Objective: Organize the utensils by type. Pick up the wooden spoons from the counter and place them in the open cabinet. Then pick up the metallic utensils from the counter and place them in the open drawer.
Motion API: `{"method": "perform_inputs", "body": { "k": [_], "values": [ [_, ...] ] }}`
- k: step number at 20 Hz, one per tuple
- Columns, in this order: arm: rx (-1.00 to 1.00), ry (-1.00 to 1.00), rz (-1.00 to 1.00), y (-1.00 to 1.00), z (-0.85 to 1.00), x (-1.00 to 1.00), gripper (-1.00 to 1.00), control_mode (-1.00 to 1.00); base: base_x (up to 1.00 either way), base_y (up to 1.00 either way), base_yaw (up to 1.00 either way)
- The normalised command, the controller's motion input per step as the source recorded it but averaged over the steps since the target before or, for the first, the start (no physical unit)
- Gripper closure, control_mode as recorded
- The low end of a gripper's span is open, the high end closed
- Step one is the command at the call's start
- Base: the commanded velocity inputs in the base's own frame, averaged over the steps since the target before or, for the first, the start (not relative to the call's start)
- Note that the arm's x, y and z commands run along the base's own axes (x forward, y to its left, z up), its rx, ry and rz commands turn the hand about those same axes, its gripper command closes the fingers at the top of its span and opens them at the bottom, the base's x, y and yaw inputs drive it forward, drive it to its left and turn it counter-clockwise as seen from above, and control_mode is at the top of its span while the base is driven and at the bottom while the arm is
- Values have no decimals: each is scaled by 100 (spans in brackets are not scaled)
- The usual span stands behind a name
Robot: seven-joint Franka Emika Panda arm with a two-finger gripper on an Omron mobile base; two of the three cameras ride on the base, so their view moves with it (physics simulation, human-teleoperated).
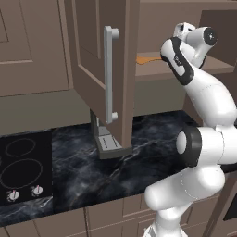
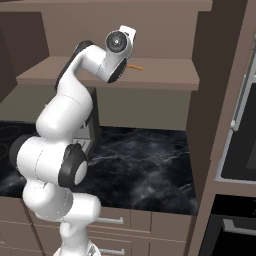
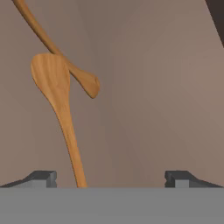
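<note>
Two wooden spoons lie crossed on the shelf of the open cabinet (image 1: 152,71). One spoon (image 3: 51,81) shows its oval bowl, and its handle runs down between my fingertips, nearer the left one. The other spoon (image 3: 85,81) slants in from the top left, passing by the first one's bowl. My gripper (image 3: 111,179) hovers over the shelf, open, its fingertips (image 3: 43,178) wide apart and touching neither spoon. An orange spoon tip (image 1: 147,59) shows beside the hand in the left base view, and a handle (image 2: 135,66) in the right. The metallic utensils and the drawer are out of view.
The cabinet door (image 1: 92,55) with its silver bar handle (image 1: 109,74) swings out left of the arm. Below lie the black marble counter (image 2: 145,165), a grey appliance (image 1: 106,141) and a stove (image 1: 23,166). A tall oven unit (image 2: 240,130) stands at the right.
</note>
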Motion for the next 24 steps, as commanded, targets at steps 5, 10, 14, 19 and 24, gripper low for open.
{"method": "perform_inputs", "body": {
  "k": [5, 10, 14, 19, 24],
  "values": [
    [10, 0, -6, -1, 1, -85, -100, -100, 0, 0, 0],
    [5, 0, -8, 0, 0, -100, -100, -100, 0, 0, 0],
    [1, 3, -5, 1, 0, -100, -100, -100, 0, 0, 0],
    [1, 13, -1, 14, 0, -100, -100, -100, 0, 0, 0],
    [5, 26, 0, 13, 8, -83, -100, -100, 0, 0, 0]
  ]
}}
